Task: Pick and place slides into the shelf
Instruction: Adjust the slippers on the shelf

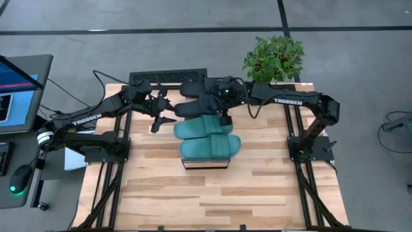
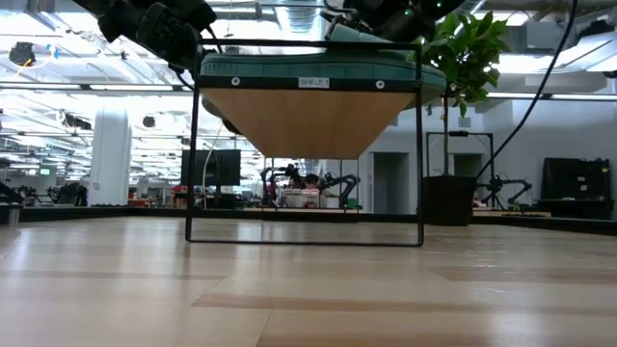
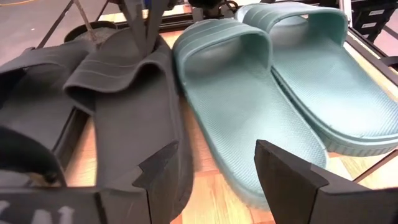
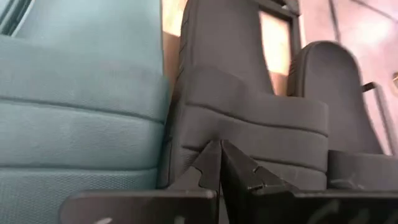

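Note:
Two teal slides (image 1: 207, 136) lie side by side on the shelf (image 1: 206, 165), whose wooden top shows from below in the low view (image 2: 308, 116). Two black slides (image 3: 124, 106) lie beyond them toward the far edge, straps toward the table's right. My right gripper (image 4: 221, 163) is shut, its tips at the strap of the black slide next to the teal pair. My left gripper (image 3: 217, 171) stands open at the heel ends of that black slide and the nearest teal slide (image 3: 236, 106), touching nothing; it also shows in the high view (image 1: 161, 120). My right gripper's shut fingertips (image 3: 144, 34) meet the black slide's strap (image 4: 249, 127) at its edge beside the teal slide. They slant down from the table's far right. Whether any strap is caught between them, I cannot tell. The slide lies sole down.
A potted plant (image 1: 273, 57) stands at the far right corner. A keyboard (image 1: 168, 78) lies at the far edge and a laptop (image 1: 19, 90) sits off the table's left. Bare wooden tabletop (image 1: 212, 200) stretches toward the near edge.

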